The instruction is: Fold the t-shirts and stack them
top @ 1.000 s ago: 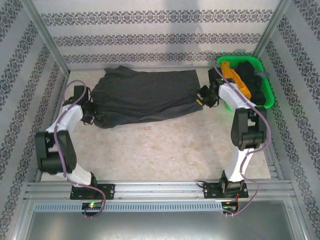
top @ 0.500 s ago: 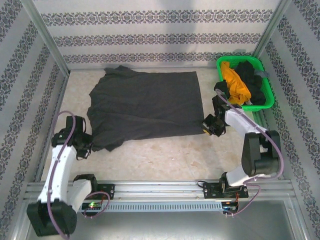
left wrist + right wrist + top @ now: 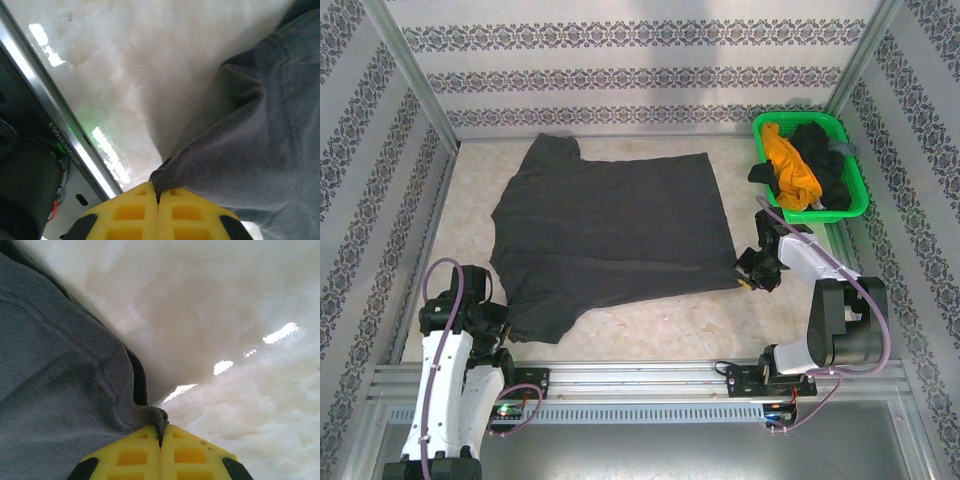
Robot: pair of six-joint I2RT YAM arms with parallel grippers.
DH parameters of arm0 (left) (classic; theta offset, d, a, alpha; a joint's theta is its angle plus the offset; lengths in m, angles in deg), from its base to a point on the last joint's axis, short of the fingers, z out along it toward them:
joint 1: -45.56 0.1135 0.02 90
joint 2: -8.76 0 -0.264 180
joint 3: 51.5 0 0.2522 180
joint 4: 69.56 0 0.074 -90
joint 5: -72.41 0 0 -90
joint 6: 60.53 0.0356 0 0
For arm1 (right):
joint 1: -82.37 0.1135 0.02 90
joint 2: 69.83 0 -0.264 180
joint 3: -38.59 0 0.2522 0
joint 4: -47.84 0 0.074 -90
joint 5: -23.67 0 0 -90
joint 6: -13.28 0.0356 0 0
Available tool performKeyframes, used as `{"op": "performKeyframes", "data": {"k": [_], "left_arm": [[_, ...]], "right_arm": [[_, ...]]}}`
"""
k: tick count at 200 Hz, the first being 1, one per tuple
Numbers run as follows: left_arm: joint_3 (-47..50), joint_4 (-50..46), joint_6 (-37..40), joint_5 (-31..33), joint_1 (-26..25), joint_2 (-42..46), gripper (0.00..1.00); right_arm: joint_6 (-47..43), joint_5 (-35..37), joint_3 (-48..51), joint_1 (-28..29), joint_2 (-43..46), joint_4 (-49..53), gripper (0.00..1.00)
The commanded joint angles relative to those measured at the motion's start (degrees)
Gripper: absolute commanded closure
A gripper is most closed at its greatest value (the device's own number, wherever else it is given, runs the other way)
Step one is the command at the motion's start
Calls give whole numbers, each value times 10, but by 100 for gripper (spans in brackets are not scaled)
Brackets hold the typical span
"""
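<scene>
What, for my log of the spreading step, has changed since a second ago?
The left gripper and right gripper, shut on near corners of the charcoal t-shirt, drew back toward the bases, pulling it nearer and flatter. The green basket stayed put.

I can read no text here; small print on the rail [image 3: 65, 145] is too blurred.
</scene>
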Motion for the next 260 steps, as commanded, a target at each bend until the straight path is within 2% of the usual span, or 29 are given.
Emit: {"op": "performKeyframes", "data": {"k": [1, 36, 76, 122, 137, 160, 178, 213, 239, 260], "left_arm": [[15, -29, 0, 1, -5, 3, 100], [8, 10, -18, 6, -5, -2, 100], [-37, 60, -14, 17, -5, -56, 100], [-66, 25, -24, 55, -5, -71, 100], [-64, 11, -30, 65, -5, -59, 100], [-50, 6, -38, 60, -5, -54, 100], [-37, 15, -41, 48, -5, -55, 100], [-38, 26, -35, 45, -5, -72, 100], [-43, 32, -30, 46, -5, -82, 100], [-43, 36, -30, 46, -5, -85, 100]], "right_arm": [[-19, -3, 14, -5, 4, 1, 100], [-18, -13, 3, -5, -1, -1, 100], [-11, -20, -31, -5, -1, 18, 100], [0, -33, -8, -5, -12, 26, 100], [9, -15, 7, -6, 10, 43, 82], [41, 18, 37, -8, 76, 59, 68], [73, 9, 55, -8, 117, 44, 55], [155, -65, 69, 4, 89, -28, 55], [209, -75, 72, 16, 63, -60, 56], [217, -67, 69, 11, 33, -72, 58]]}}
